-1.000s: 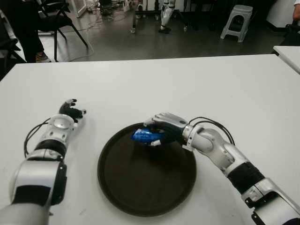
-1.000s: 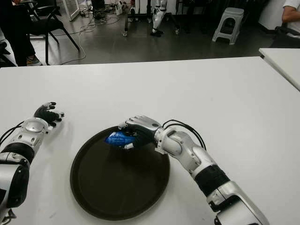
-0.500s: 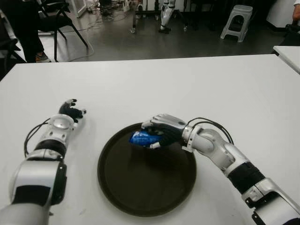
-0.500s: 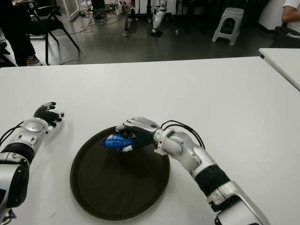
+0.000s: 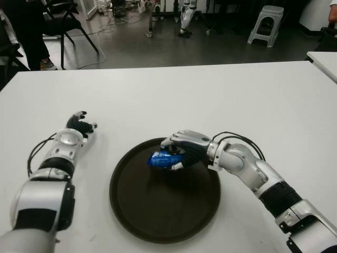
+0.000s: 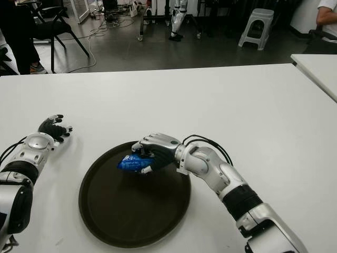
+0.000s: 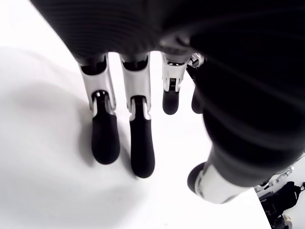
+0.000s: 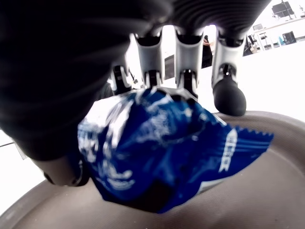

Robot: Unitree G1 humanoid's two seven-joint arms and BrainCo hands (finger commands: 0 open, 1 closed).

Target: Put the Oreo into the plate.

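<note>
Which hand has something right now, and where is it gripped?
The right hand grips the blue Oreo packet around its middle, over the dark round plate. The left hand holds nothing.

Two arms in glossy silver-white shells with black bands at the joints. Right hand (image 5: 181,150) with a silver back and dark fingers, and thin black cables (image 5: 237,139) looping over its wrist; left hand (image 5: 80,125) mostly black, with a black cable (image 5: 37,150) curving along its forearm. Fingers (image 7: 141,148) with silver segments and rounded black rubbery tips.
</note>
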